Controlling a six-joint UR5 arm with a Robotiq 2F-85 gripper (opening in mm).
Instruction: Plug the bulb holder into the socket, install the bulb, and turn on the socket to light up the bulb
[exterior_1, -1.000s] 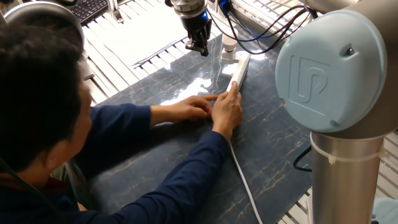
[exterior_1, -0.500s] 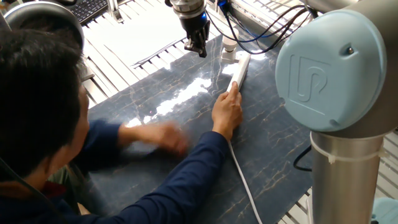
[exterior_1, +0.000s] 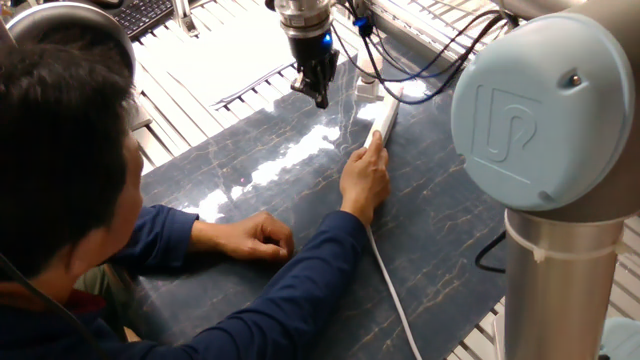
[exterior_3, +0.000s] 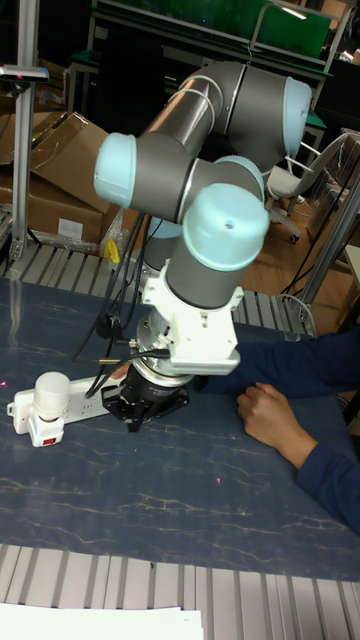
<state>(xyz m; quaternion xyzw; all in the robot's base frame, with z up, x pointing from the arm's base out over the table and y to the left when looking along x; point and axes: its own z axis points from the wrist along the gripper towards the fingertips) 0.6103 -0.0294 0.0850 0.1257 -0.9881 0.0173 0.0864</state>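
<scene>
The socket (exterior_1: 386, 116) is a long white power strip lying on the dark marble-patterned table (exterior_1: 440, 230). At its far end stands the bulb holder (exterior_3: 43, 427), plugged in, with the white bulb (exterior_3: 51, 390) seated upright on top. A small red part shows at that end of the socket (exterior_3: 84, 399). My gripper (exterior_1: 320, 98) hangs above the table left of the strip's far end, apart from it. Its dark fingers look pressed together with nothing between them. In the tall fixed view the gripper (exterior_3: 138, 412) sits right of the bulb, and the arm's wrist hides much of it.
A person sits at the table's near left. One hand (exterior_1: 365, 180) presses the strip's near end and the other is a fist (exterior_1: 256, 238) on the table. The white cord (exterior_1: 395, 295) runs to the front edge. Black cables (exterior_1: 420, 55) hang behind; the arm's large joint (exterior_1: 545, 110) fills the right.
The person's left hand has pulled back from beside the strip to a fist near his body. My gripper has come down a little toward the table.
</scene>
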